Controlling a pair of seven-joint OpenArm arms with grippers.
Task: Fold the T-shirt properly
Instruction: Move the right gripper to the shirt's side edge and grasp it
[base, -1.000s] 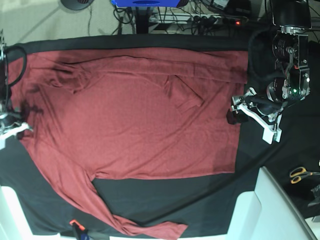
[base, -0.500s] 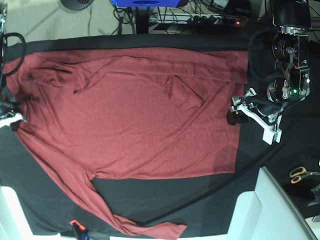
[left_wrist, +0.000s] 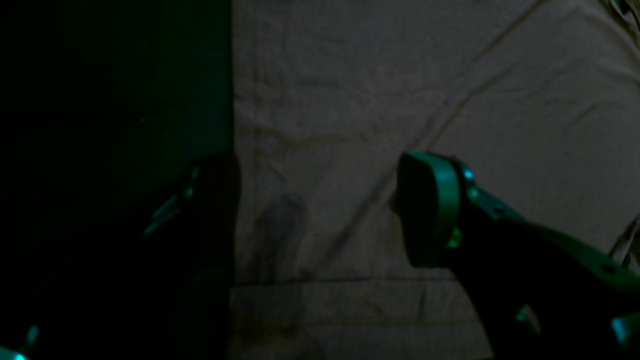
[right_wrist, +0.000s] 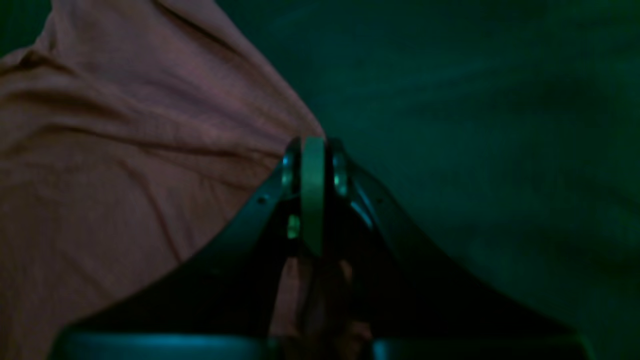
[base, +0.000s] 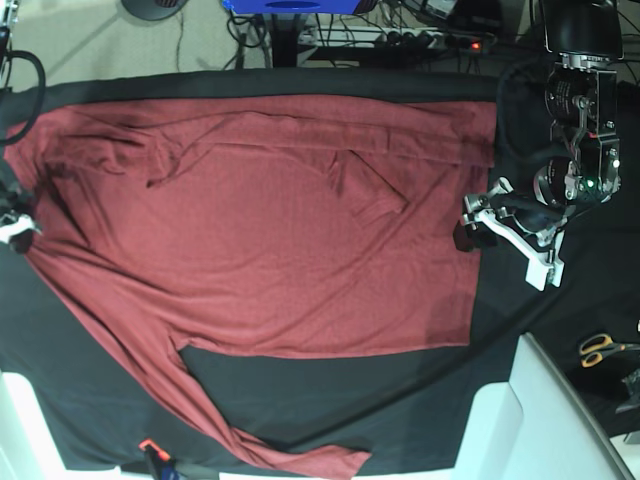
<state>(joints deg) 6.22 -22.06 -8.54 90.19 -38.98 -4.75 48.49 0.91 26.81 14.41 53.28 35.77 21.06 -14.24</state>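
One T-shirt (base: 260, 270) lies spread on the black-covered surface (base: 330, 400). The right tool (right_wrist: 313, 150) is clenched on its edge; the left tool (base: 505, 240), released, straddles the hem. Thin, limp knit: grip hems and corners.

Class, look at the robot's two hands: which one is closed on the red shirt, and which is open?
The right hand is shut, pinching the T-shirt at its edge. The left hand hangs open over the hem.
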